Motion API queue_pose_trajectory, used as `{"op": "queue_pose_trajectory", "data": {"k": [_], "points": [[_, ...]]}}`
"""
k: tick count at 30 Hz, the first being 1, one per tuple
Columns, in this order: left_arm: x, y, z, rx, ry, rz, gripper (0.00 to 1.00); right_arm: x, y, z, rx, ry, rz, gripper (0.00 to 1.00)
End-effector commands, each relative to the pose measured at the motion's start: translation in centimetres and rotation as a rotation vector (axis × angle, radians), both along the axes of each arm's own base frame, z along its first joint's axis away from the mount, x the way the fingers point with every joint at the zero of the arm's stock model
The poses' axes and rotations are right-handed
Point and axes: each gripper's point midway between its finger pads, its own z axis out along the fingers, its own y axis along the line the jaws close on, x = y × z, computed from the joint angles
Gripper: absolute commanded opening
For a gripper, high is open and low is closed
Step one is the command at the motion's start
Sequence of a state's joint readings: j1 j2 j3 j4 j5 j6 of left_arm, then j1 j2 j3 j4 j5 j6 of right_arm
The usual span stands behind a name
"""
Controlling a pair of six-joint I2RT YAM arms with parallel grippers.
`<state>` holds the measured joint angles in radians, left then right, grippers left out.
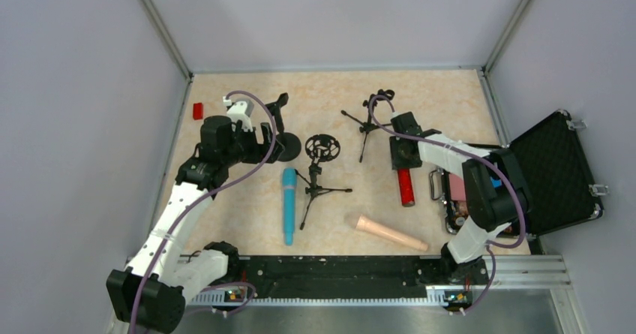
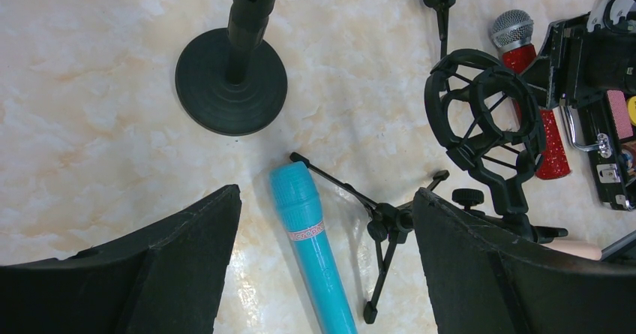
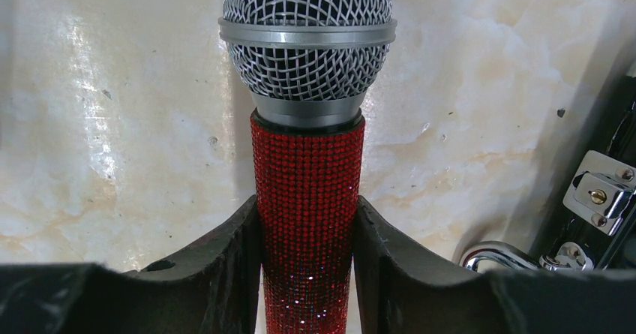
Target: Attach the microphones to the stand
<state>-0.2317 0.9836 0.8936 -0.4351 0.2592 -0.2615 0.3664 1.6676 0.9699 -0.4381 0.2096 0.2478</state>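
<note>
The glittery red microphone (image 3: 307,161) with its silver mesh head sits between my right gripper's (image 3: 307,206) fingers, which are shut on its body. In the top view it (image 1: 406,188) lies flat at table level, right of centre, under my right gripper (image 1: 405,156). The light-blue microphone (image 2: 311,236) lies on the table below my open left gripper (image 2: 326,195); it also shows in the top view (image 1: 289,203). The peach-beige microphone (image 1: 390,233) lies near the front. My left gripper (image 1: 267,139) hovers beside a round-base stand (image 1: 289,146).
A tripod stand with a shock mount (image 1: 322,150) stands mid-table, also in the left wrist view (image 2: 484,120). A second tripod stand (image 1: 367,124) is at the back. An open black case (image 1: 555,173) lies at the right. A small red block (image 1: 198,111) is at the far left.
</note>
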Motion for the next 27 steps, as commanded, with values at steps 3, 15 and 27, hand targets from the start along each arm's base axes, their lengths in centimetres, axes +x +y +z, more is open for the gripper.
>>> {"op": "queue_pose_trajectory", "data": {"k": [3, 15, 27], "points": [[0.3, 0.1, 1.8, 0.004, -0.067, 0.007, 0.89, 1.0, 1.1, 1.3, 0.03, -0.037, 0.025, 0.06], [0.4, 0.1, 1.8, -0.002, -0.067, 0.006, 0.88, 2.1, 1.4, 6.9, 0.094, -0.224, 0.015, 0.0], [0.4, -0.1, 1.9, -0.008, -0.069, 0.0, 0.88, 2.3, 3.4, 14.0, 0.282, -0.443, 0.055, 0.0]]}}
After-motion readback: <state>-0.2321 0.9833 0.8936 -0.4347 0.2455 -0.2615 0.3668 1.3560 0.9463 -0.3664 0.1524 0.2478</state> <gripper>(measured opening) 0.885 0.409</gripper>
